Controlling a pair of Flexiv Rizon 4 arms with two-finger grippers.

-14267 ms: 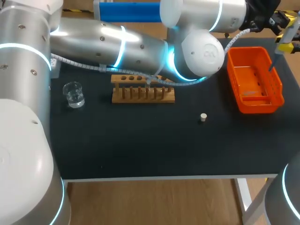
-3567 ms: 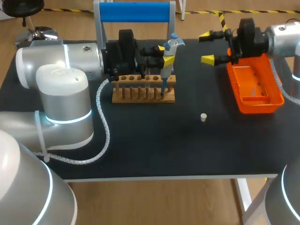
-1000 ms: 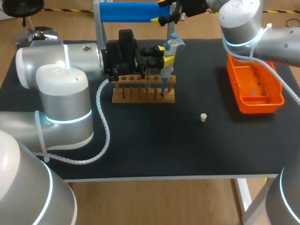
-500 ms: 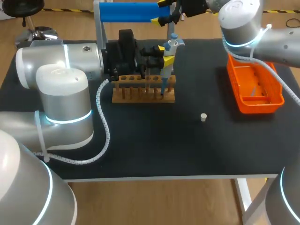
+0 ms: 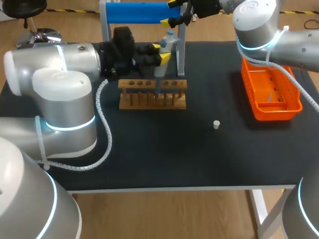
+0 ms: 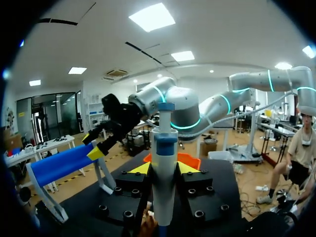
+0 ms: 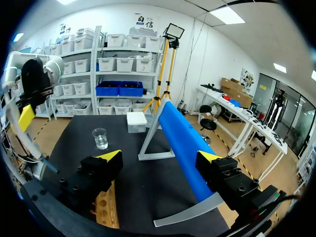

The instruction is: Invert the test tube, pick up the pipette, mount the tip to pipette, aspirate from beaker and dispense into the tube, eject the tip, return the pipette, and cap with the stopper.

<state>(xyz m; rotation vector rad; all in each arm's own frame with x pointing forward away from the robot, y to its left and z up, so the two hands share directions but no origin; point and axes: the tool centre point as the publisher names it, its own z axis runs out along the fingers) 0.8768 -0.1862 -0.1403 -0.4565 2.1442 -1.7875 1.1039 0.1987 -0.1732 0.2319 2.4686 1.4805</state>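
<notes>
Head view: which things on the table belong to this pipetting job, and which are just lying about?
Job things:
- pipette, held in the left gripper
- wooden rack
- stopper
- beaker of clear liquid
- white tip box

Role unclear, untouched now:
- orange basket
- blue-barred stand; possibly where the pipette goes back
</notes>
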